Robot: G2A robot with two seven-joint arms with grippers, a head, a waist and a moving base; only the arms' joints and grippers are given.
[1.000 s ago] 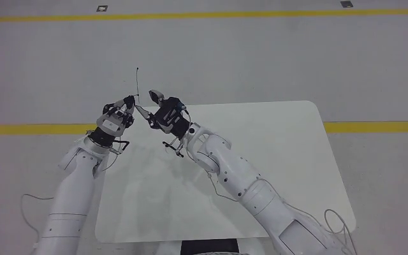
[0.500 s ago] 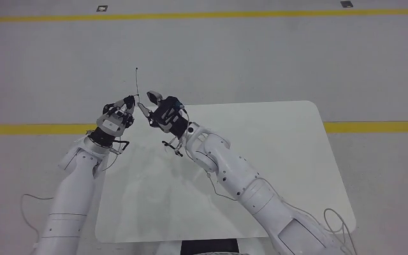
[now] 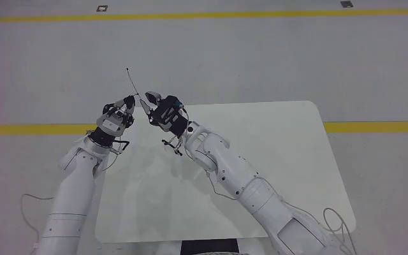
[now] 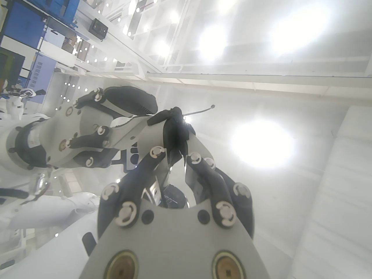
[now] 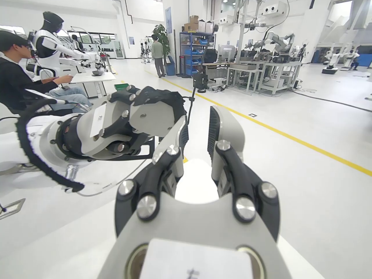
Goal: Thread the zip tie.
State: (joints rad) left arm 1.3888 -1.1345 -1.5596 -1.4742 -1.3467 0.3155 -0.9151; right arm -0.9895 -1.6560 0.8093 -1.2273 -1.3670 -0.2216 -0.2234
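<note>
Out of left pincer (image 3: 132, 100) juts zip tie (image 3: 131, 81).

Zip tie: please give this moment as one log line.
zip tie: held in air | left gripper: fingers shut on zip tie | right gripper: fingers open, close beside left gripper

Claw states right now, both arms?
Left claw: closed on the thin black plastic zip tie.
Right claw: open, holding nothing.

The left gripper (image 3: 131, 102) sits just left of the right gripper (image 3: 147, 102), at the far-left corner of the white rounded table (image 3: 287, 159); the thin black zip tie (image 3: 131, 81) juts out from the left gripper's fingers.
</note>
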